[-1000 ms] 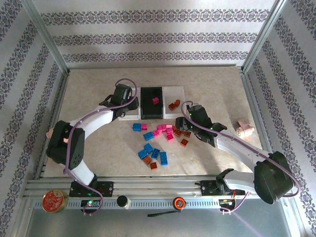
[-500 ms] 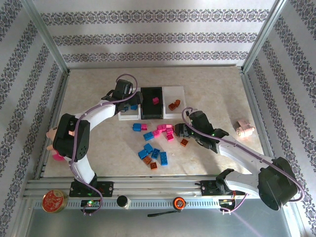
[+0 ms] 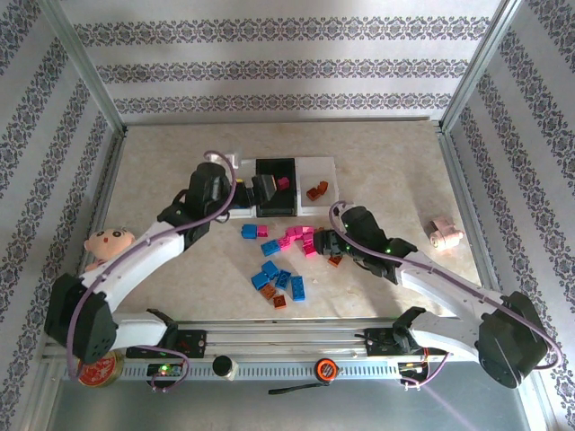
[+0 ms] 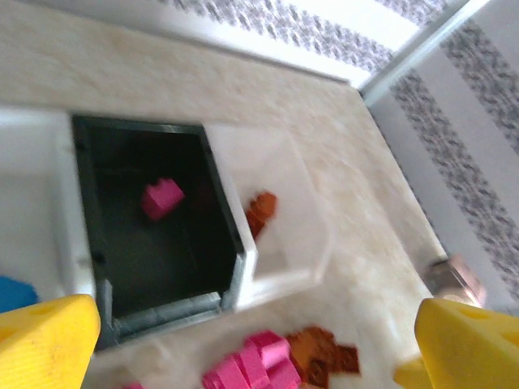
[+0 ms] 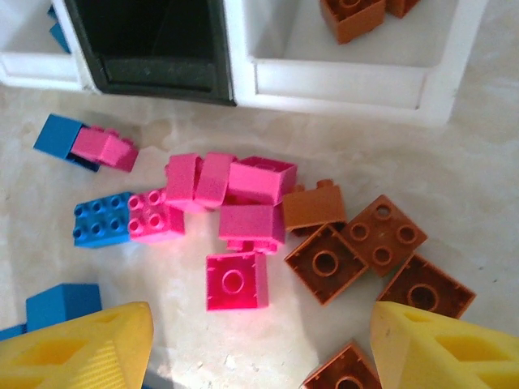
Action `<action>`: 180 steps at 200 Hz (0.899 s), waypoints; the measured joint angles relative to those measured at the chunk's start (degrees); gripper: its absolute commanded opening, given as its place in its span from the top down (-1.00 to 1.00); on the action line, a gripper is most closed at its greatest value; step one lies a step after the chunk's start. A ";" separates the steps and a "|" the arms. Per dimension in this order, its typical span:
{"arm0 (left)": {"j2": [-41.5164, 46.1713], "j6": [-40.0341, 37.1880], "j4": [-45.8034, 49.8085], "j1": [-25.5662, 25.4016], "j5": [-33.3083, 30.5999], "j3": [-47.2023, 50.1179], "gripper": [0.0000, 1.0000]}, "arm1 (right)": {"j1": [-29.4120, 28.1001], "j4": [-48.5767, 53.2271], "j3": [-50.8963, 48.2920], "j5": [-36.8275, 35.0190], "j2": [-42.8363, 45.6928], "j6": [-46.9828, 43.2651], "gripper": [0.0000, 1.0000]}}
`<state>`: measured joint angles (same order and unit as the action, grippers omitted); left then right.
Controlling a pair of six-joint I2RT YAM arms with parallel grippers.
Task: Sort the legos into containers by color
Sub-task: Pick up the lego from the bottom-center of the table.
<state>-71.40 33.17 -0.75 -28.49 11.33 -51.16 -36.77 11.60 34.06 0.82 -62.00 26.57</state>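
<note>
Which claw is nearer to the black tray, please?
Left. The left claw hovers at the near-left corner of the black tray; the right claw is over the loose legos, clear of the tray.

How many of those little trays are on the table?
3, in a row: the left white tray, the black tray in the middle, the right white tray. No others seem hidden.

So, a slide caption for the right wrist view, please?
Open right gripper over loose pink bricks, brown bricks and blue bricks near the white tray.
</note>
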 measured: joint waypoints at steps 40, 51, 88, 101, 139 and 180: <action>7.87 2.93 -1.77 -3.76 2.19 13.27 -0.99 | -4.57 4.44 -1.64 1.31 1.60 0.02 -0.43; 9.53 3.34 -1.81 -4.81 2.16 15.78 -0.99 | -6.25 5.88 -2.05 1.86 1.36 0.04 -0.42; 13.75 4.85 -2.03 -5.64 1.51 22.29 -0.99 | -14.14 7.52 -2.47 4.04 -2.54 0.07 -0.46; 14.84 5.07 -1.84 -5.64 1.07 23.50 -0.99 | -17.51 7.52 -2.36 4.20 -4.98 0.07 -0.49; 18.86 5.51 -0.76 -5.64 -1.03 25.11 -0.99 | -24.48 7.43 0.61 1.29 -12.28 0.28 -0.52; 23.02 5.51 1.92 -5.64 -3.69 25.99 -0.99 | -27.54 6.75 5.11 -3.48 -19.52 0.31 -0.43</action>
<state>-48.38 38.68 1.17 -34.13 7.64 -25.17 -64.31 18.35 39.18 -2.66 -81.52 26.87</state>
